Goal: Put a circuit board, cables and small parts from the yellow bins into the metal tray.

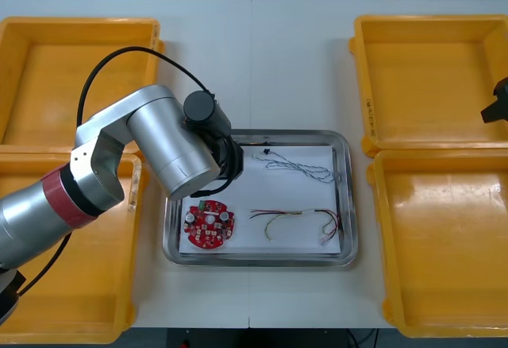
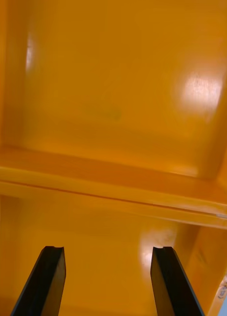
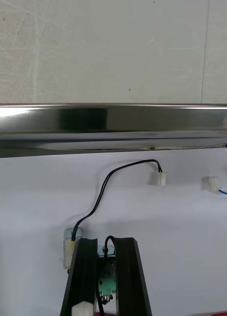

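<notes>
The metal tray (image 1: 258,259), white inside, holds a round red circuit board (image 1: 209,226), a twisted blue and white cable (image 1: 298,169) and a red and yellow cable (image 1: 298,221). My left arm (image 1: 171,149) reaches over the tray's left part, above the board. In the left wrist view my left gripper (image 3: 106,243) is slightly open around a small green and metal part, and beside it a thin black cable (image 3: 101,197) curves away to a white plug (image 3: 161,178) lying on the white liner near the tray's rim (image 3: 113,121). My right gripper (image 2: 108,256) hangs open over the far right yellow bin (image 1: 429,86), with nothing between its fingers.
Two yellow bins stand at the left (image 1: 48,78) (image 1: 79,284) and a second right one (image 1: 444,245) sits near the front. A white plug of the blue and white cable (image 3: 211,184) lies just beside the black cable's plug.
</notes>
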`<state>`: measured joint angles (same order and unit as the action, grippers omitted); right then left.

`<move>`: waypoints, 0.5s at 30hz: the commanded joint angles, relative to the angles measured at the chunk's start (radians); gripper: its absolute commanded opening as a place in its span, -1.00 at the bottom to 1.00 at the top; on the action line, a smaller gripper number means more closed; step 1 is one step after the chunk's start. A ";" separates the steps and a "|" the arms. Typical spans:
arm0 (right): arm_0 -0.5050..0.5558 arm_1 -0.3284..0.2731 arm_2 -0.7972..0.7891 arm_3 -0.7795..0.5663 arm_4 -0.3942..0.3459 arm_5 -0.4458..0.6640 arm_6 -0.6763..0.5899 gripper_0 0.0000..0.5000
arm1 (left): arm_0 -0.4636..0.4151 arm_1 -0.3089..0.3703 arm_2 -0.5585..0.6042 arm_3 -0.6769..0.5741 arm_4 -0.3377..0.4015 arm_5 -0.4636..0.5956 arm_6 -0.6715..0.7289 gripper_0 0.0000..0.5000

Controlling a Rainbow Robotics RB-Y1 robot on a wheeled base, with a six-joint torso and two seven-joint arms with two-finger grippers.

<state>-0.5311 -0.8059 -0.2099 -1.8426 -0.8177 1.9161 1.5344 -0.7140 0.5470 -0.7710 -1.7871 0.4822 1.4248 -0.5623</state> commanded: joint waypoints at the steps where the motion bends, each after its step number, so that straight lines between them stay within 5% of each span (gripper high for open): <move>1: 0.075 -0.052 -0.077 -0.056 -0.012 0.004 -0.046 1.00 | 0.007 -0.019 -0.010 -0.012 -0.020 -0.012 0.062 0.28; 4: 0.112 -0.053 -0.100 -0.072 -0.015 0.004 -0.062 1.00 | 0.007 -0.019 -0.005 -0.014 -0.020 -0.010 0.065 1.00; 15: 0.207 -0.053 -0.135 -0.116 -0.028 -0.006 -0.112 1.00 | 0.007 -0.019 0.018 -0.028 -0.010 -0.007 0.074 1.00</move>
<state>-0.3651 -0.8060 -0.3019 -1.9102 -0.8334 1.9160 1.4680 -0.7140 0.5470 -0.7710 -1.7870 0.4737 1.4244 -0.5622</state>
